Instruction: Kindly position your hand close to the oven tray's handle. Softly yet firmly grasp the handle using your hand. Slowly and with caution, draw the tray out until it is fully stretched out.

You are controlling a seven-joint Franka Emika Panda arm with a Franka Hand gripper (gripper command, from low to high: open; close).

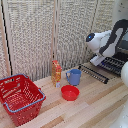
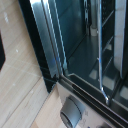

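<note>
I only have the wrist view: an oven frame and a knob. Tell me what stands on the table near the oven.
Observer: A blue mug stands nearest the oven, on the exterior view's left of it.
Operator: List the rest.
Observer: An orange carton, a red bowl and a red basket.
Operator: Report the gripper.
Observer: The gripper hangs above the lowered oven door; it is open.

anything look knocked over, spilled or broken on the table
Nothing stands out. The orange carton and blue mug stand upright, the red bowl sits flat, and the red basket rests level. No spill shows on the wooden table.
</note>
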